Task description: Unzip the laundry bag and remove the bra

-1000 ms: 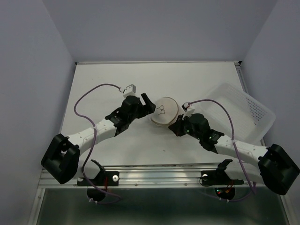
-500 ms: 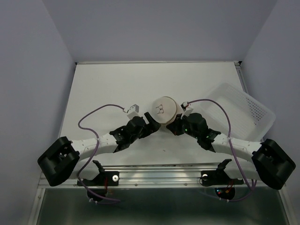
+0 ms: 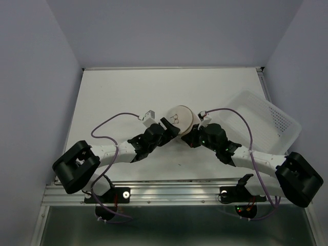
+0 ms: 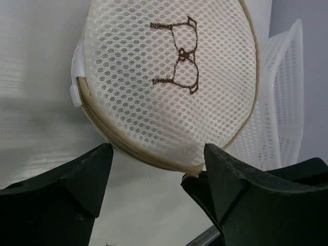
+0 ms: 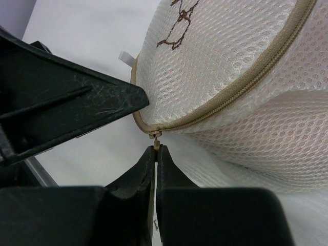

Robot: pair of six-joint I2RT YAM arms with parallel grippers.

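Your right pincer [image 5: 155,149] pinches the zipper pull [image 5: 155,136]; your left pincer [image 4: 158,156] gapes wide at the laundry bag [image 4: 169,107]. Clamp the bag, then unzip.

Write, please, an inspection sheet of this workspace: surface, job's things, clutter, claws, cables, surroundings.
Surface: white matte table.
Job's things: round cream mesh laundry bag, zipper closed where visible; bra: nothing seen.
Clutter: white perforated plastic basket, right of the bag, apart from it.
Claws: left claw open, straddling the bag's near edge; right claw shut on the small tan zipper pull.
Cables: purple cable looped along each arm.
Surroundings: pale grey walls; metal rail at the near edge.
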